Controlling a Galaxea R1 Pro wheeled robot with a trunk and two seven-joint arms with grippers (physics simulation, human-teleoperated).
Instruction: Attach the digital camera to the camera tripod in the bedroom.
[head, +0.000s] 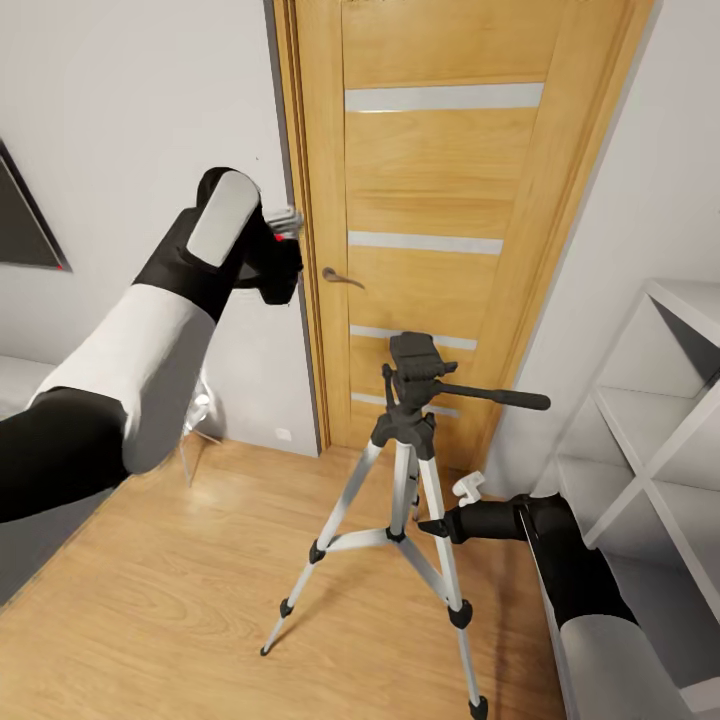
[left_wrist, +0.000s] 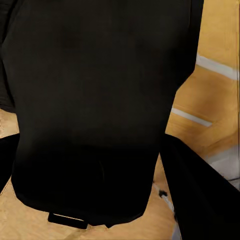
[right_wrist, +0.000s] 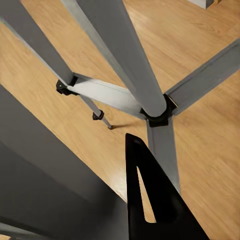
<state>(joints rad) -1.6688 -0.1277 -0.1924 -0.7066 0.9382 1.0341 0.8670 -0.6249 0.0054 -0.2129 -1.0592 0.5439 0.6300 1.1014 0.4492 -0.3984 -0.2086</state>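
My left gripper (head: 272, 250) is raised beside the oak door and shut on the digital camera (head: 280, 262), a chunky black body with a red dot. Up close, that camera (left_wrist: 95, 115) is a black mass with a dark finger (left_wrist: 200, 200) beside it. The camera tripod (head: 412, 400) stands on the plank floor below and to the right. It has silver-white legs, a bare black head and a pan bar (head: 500, 397) pointing right. Low down, my right gripper (head: 435, 525) is closed against one leg (right_wrist: 45, 160), with one black finger (right_wrist: 155, 205) showing beside it.
The oak door (head: 440, 170) with frosted stripes and a lever handle (head: 340, 277) is shut behind the tripod. A white shelf unit (head: 650, 440) stands close on the right. A pale grey wall with a dark frame (head: 20, 220) is at the left.
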